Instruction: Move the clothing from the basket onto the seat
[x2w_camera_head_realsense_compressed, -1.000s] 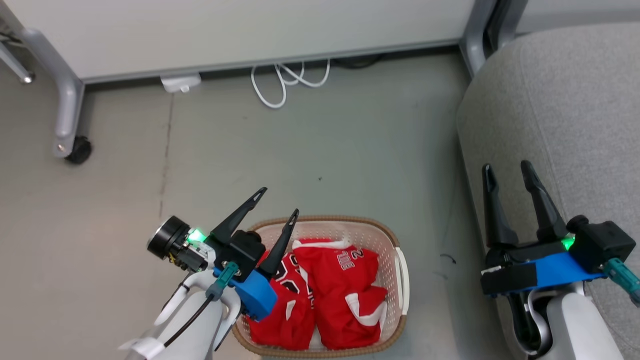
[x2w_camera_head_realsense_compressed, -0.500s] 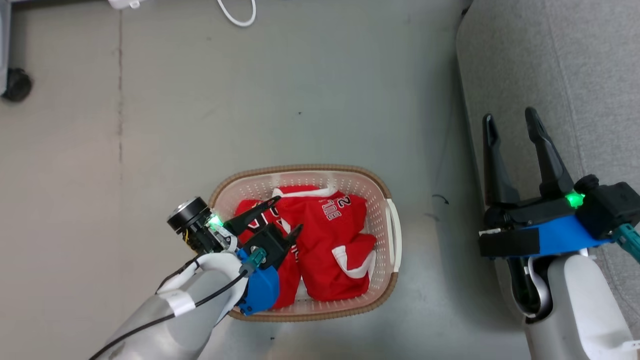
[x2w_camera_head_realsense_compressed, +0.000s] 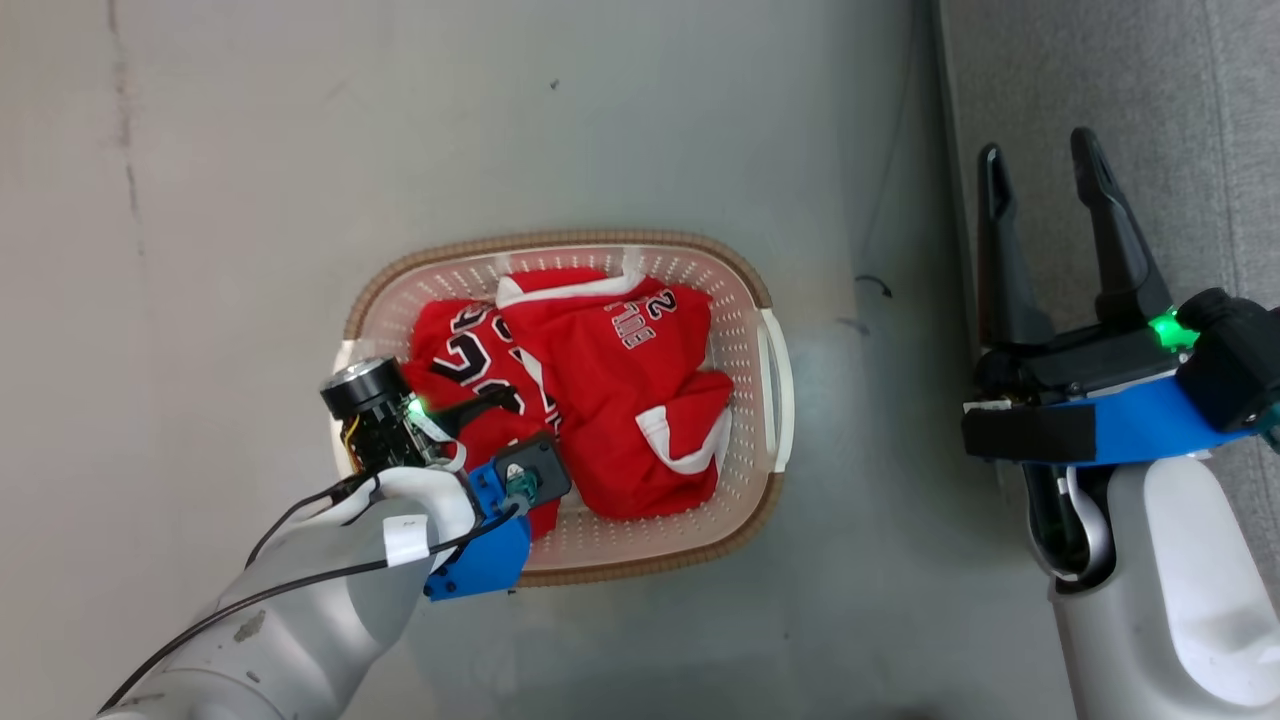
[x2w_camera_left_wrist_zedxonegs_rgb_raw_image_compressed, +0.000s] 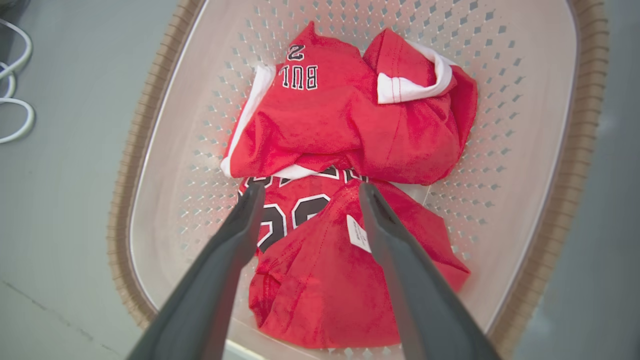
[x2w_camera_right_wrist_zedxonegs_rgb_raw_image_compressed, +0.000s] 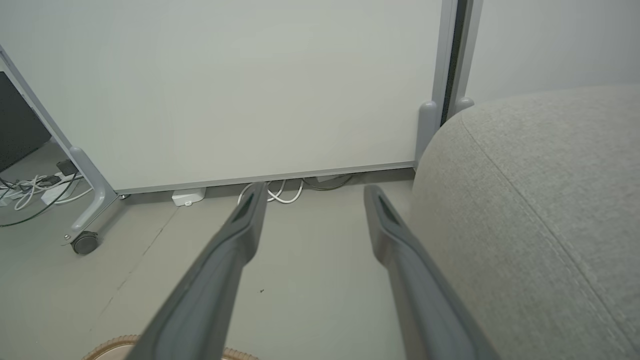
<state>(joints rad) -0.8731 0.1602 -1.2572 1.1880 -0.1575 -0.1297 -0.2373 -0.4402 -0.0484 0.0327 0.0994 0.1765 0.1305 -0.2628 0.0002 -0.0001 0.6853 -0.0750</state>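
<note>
Clothing lies heaped inside the basket. To the basket's right stands the seat, the largest thing here, with grey woven upholstery, a rounded edge and a stitched seam. The basket sits on the smooth grey floor; it is cream perforated plastic, a rounded rectangle with a brown woven-look rim. Inside it are two soft, crumpled red jerseys with white trim, one showing black-and-white numbers and the other lettering.

A second ago the left end effector hung above the basket's near-left rim with its fingers angled away. It has since dipped inside the basket, and the head camera has tilted down too. Its fingers are spread on either side of a fold of the numbered jersey and pinch nothing; whether they touch the cloth I cannot tell. The right end effector remains spread and empty, well to the basket's right, against the seat's edge. A small white tag shows on the nearer jersey.
</note>
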